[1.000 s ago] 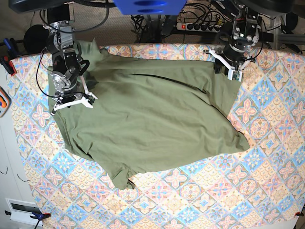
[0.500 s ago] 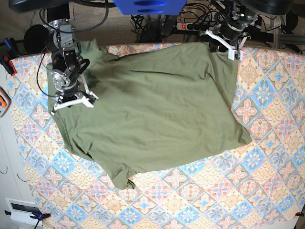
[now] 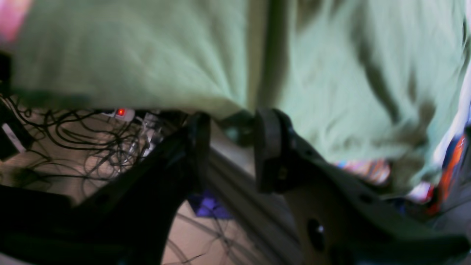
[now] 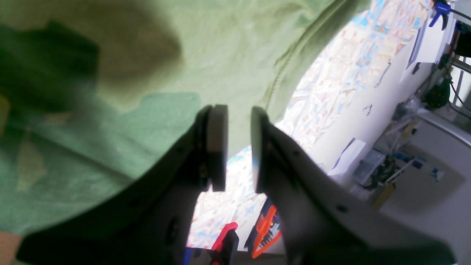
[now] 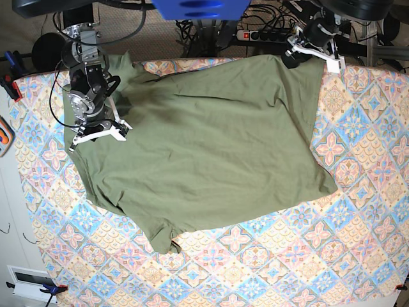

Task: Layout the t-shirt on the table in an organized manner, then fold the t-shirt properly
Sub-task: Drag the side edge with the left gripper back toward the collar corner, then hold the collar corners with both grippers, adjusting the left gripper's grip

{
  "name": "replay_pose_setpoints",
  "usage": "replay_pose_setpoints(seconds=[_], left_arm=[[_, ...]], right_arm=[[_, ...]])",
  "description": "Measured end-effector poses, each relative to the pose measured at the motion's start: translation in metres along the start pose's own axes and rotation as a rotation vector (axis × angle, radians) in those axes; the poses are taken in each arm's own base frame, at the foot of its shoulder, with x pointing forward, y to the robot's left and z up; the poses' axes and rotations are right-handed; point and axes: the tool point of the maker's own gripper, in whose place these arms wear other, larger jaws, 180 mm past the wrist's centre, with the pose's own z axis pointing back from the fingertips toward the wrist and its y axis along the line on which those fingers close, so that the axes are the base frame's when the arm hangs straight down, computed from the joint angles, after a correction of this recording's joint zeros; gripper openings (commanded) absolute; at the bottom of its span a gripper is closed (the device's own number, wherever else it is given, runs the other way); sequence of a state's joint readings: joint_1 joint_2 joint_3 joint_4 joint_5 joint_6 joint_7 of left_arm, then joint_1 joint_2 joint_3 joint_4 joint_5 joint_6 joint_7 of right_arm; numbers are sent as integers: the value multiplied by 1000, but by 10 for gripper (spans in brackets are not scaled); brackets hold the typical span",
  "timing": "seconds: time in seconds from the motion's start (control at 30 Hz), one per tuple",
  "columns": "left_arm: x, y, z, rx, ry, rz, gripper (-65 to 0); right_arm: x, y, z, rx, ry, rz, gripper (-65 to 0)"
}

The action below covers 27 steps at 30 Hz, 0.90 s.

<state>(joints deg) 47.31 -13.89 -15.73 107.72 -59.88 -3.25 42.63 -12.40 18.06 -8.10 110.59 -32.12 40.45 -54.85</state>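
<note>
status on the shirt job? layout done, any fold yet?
Done: the t-shirt lies mostly spread on the table. In hand: the left tool pinches its far edge, and the right tool sits at the other side with fabric between its pads. Left: smoothing the bunched sleeve and every fold.

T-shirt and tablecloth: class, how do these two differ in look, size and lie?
The t-shirt is plain olive green; the tablecloth has blue, pink and cream tiles. The t-shirt is far smaller than the tablecloth. The t-shirt is creased, the tablecloth smooth. Both are spread-out fabric.
</note>
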Motion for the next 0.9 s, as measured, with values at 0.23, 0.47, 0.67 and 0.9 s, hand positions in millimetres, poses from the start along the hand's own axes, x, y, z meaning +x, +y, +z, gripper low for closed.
replay_pose_setpoints(seconds=[0.23,0.47,0.67,0.9], left_arm=[[20,-2,7,-42,-62,87,-456],[20,-2,7,-43,-65,97,-456],[11,7,14,-21,-24,108,-456],[28,26,28,35,-60,109,-456]], right_arm=[[1,-1,0,-3,-1,-1,-545],[1,-1,0,-3,-1,-1,-545],[1,-1,0,-3,-2,-1,-545],[1,-2,0,-5,-3,-2,-545]])
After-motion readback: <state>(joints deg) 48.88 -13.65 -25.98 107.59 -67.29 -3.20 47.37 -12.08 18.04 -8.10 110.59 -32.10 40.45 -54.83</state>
